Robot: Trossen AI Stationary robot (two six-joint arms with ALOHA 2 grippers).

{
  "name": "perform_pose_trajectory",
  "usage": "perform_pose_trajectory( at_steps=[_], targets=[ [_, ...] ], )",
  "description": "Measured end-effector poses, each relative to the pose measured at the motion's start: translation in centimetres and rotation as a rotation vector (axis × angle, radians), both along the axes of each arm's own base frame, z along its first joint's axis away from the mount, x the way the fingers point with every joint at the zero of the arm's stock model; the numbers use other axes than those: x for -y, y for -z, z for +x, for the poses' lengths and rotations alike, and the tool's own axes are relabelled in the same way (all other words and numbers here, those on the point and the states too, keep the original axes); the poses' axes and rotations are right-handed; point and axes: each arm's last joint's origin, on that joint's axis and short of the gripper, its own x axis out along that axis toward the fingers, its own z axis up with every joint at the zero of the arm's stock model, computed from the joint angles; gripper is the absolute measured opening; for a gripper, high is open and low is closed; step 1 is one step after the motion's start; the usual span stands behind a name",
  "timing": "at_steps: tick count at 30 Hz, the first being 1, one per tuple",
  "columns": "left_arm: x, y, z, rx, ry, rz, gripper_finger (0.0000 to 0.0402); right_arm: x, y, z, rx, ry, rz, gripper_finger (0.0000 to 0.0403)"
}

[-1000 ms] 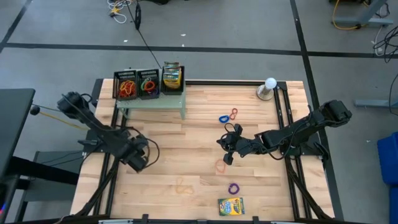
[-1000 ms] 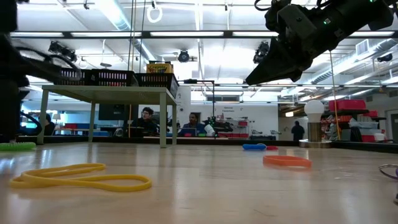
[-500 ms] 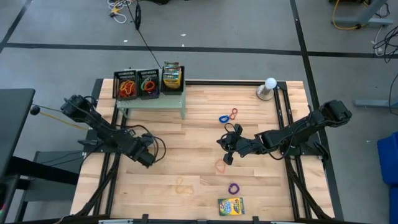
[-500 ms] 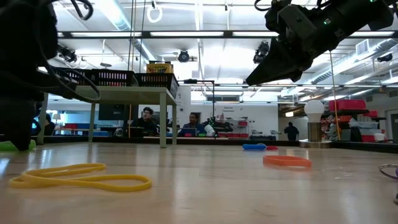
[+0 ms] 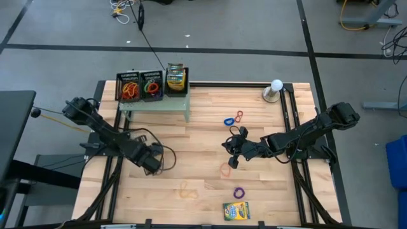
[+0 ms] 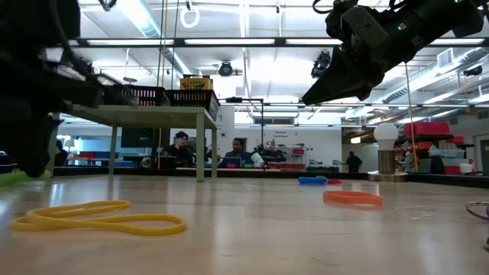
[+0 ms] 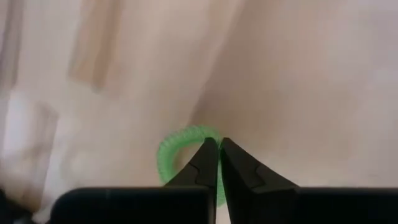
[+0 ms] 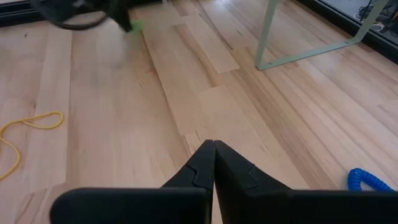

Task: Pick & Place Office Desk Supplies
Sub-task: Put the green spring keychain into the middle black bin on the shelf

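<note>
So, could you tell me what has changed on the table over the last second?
The left gripper travelled rightward across the boards and its fingers closed, pinching the green rubber band against the table. The right gripper stayed shut and hanging above the table's middle. The yellow band, orange band, crayon box and stand did not move.
</note>
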Motion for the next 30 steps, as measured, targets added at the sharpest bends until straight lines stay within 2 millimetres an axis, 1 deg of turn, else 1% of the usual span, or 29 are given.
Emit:
perform_pose_trajectory(
  at_steps=[4, 7, 9, 13, 18, 21, 24, 26, 30],
  targets=[
    [1.6, -1.9, 1.3, 0.068, 0.102, -0.022, 0.0011, 0.0, 0.0, 0.0, 0.000, 0.000, 0.000, 0.0011],
    [2.5, -3.5, 2.1, 0.118, 0.154, 0.002, 0.0010, 0.0, 0.0, 0.0, 0.000, 0.000, 0.000, 0.0011],
    [3.0, -5.0, 2.8, 0.173, 0.186, 0.030, 0.0010, 0.0, 0.0, 0.0, 0.000, 0.000, 0.000, 0.0011],
    [3.2, -8.8, 3.6, 0.268, 0.219, 0.125, 0.0010, 0.0, 0.0, 0.0, 0.000, 0.000, 0.000, 0.0011],
    [2.4, -14.7, 3.4, 0.403, 0.186, 0.296, 0.0010, 0.0, 0.0, 0.0, 0.000, 0.000, 0.000, 0.0011],
    [1.1, -18.0, 3.1, 0.469, 0.136, 0.404, 0.0010, 0.0, 0.0, 0.0, 0.000, 0.000, 0.000, 0.0011],
    [-1.0, -20.5, 2.7, 0.509, 0.055, 0.486, 0.0010, 0.0, 0.0, 0.0, -0.001, 0.000, 0.000, 0.0011],
    [-2.9, -21.7, 2.4, 0.514, -0.003, 0.520, 0.0010, 0.0, 0.0, 0.0, 0.000, 0.000, 0.000, 0.0011],
    [-7.2, -22.8, 1.2, 0.478, -0.144, 0.574, 0.0010, 0.0, 0.0, 0.0, -0.001, -0.003, -0.005, 0.0011]
  ],
)
